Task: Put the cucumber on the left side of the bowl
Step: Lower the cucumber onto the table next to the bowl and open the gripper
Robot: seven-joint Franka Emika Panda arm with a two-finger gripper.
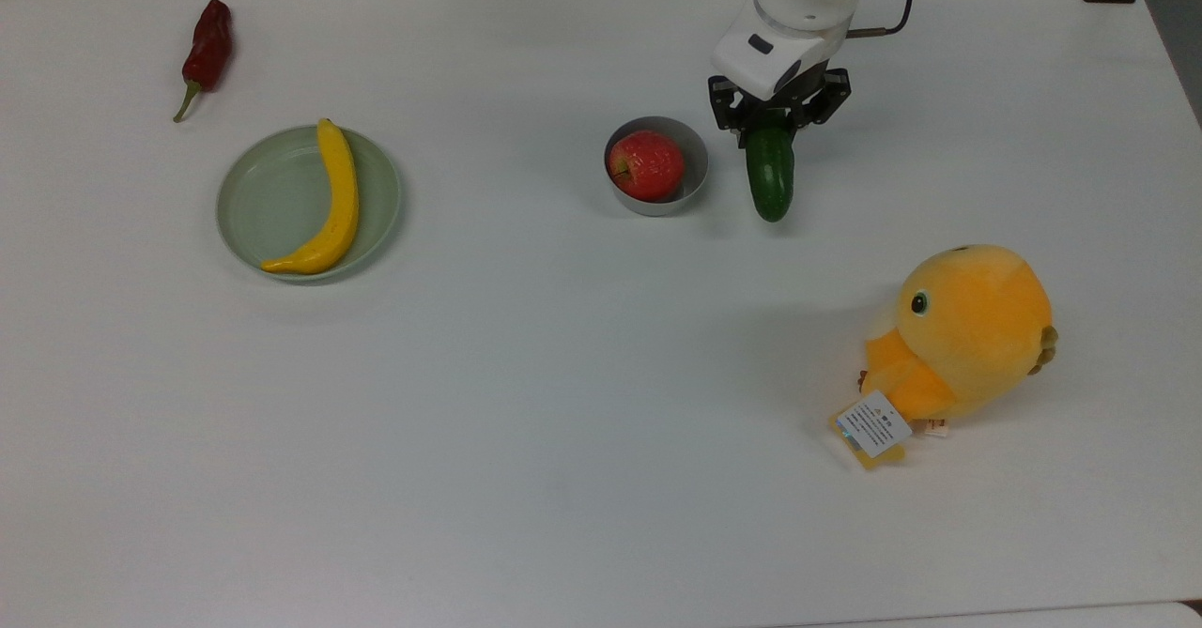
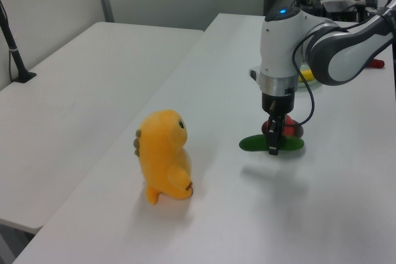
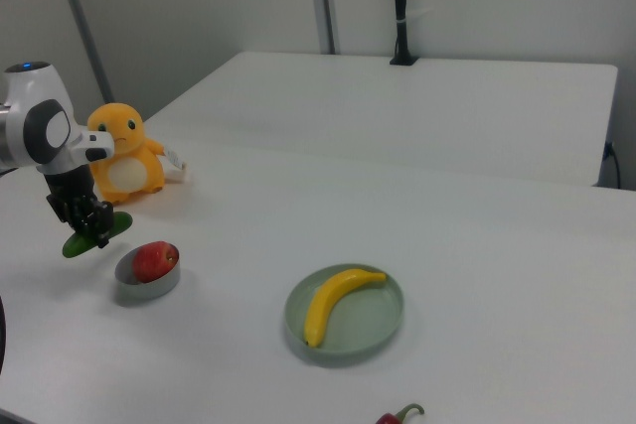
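pincer: my black two-finger pincer [image 1: 772, 121] [image 2: 273, 142] [image 3: 90, 228] pinches the smooth dark green cucumber [image 1: 770, 176] [image 2: 272, 144] [image 3: 92, 235] near its middle
cucumber: level, held low over the white desk [image 1: 563, 375]; just beside the small round grey metal bowl [image 1: 656, 166] [image 3: 147, 273], on the top view's right of it, not touching the rim
bowl: holds a red apple [image 1: 646, 164] [image 3: 155, 260]
plush: orange round plush chick [image 1: 958, 337] [image 2: 164, 156] [image 3: 124, 164], well apart from the cucumber, towards the top view's lower right
plate: shallow pale green plate [image 1: 272, 206] [image 3: 373, 330] with a yellow banana [image 1: 324, 201] [image 3: 333, 303] on it, far to the top view's left
chili: dark red chili pepper [image 1: 205, 53] near the top view's upper left corner
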